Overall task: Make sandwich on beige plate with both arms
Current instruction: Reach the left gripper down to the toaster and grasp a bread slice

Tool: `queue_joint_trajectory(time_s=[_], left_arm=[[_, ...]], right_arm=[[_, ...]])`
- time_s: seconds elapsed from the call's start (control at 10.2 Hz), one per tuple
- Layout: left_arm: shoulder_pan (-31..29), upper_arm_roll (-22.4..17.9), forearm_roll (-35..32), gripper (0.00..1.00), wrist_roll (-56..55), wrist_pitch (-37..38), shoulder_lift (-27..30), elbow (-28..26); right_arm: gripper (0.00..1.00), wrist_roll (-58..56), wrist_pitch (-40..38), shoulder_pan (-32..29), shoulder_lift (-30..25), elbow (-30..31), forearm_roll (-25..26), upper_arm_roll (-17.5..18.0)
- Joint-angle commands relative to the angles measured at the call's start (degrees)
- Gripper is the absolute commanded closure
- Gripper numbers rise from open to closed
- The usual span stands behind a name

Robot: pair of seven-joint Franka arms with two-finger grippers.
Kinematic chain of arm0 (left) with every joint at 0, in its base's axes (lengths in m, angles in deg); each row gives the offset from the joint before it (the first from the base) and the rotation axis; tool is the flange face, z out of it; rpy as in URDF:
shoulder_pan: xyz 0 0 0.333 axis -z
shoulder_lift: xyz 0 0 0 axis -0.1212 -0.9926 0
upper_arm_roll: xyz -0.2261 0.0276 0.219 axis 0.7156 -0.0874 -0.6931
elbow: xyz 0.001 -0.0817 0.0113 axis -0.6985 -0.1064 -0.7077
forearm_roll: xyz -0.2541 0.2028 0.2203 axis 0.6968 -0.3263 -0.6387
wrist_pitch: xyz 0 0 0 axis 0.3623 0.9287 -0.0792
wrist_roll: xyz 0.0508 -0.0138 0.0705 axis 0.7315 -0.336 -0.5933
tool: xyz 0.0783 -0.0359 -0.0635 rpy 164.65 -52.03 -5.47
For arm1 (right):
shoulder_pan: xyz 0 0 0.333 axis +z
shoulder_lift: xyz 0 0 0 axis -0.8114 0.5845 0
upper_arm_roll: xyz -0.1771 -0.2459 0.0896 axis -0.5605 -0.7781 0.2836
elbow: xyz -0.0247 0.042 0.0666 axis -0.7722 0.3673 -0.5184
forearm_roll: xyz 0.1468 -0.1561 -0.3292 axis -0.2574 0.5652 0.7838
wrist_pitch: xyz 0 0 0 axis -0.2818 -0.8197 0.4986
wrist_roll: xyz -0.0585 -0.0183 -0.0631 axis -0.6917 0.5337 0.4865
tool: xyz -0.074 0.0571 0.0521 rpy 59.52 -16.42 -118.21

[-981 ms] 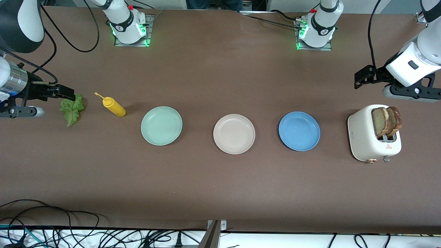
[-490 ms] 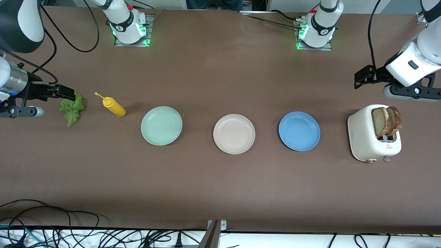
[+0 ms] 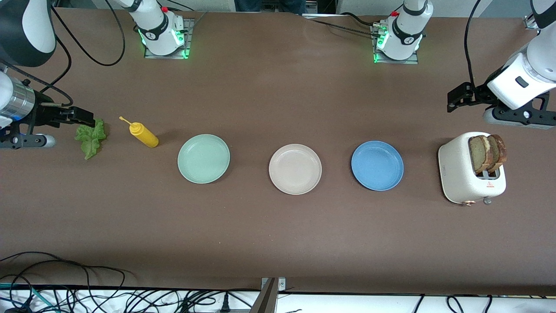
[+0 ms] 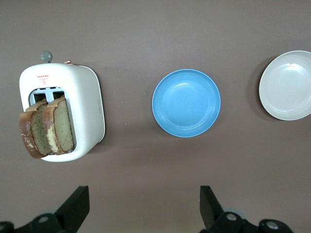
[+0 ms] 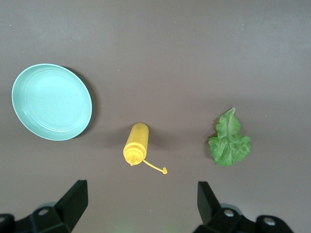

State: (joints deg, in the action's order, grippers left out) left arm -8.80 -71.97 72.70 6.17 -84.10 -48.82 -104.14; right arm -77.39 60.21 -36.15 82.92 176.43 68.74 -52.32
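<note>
Bread (image 3: 486, 153) for the sandwich, two slices with dark crust, stands upright in the slots of a white toaster (image 3: 460, 174) at the left arm's end of the bench (image 3: 278, 234); the left wrist view shows the slices (image 4: 46, 127) side by side and leaning a little. Lettuce (image 3: 91, 137), one ruffled green leaf, lies flat on the bench at the right arm's end, and it shows whole in the right wrist view (image 5: 229, 141).

The beige plate (image 3: 295, 168) sits bare at the middle of a row of three, with a blue plate (image 3: 377, 165) toward the toaster and a mint plate (image 3: 203, 158) toward the lettuce. A yellow squeeze bottle (image 3: 144, 134) lies on its side between the mint plate and the leaf, nozzle toward the leaf.

The left pincer (image 3: 455, 101) hangs above bare bench just beside the toaster. Its fingers (image 4: 75, 206) are spread wide and hold nothing. The right pincer (image 3: 82, 116) hangs high above the bench, well clear of the lettuce. Its fingers (image 5: 73, 196) are also spread wide, with nothing between them.
</note>
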Motion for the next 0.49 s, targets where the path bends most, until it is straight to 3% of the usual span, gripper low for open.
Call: queue_joint_trajectory(time_s=[0.0,0.39], left_arm=[[-0.88,0.23,0.0,0.0,0.73,1.38,-0.82,1.43],[-0.88,0.23,-0.09,0.0,0.82,1.12,-1.53,1.78]], right_arm=[[0.0,0.6,-0.51,0.02,-0.6,0.16,0.3,0.26],[0.0,0.68,-0.42,-0.07,-0.6,0.16,0.3,0.26]])
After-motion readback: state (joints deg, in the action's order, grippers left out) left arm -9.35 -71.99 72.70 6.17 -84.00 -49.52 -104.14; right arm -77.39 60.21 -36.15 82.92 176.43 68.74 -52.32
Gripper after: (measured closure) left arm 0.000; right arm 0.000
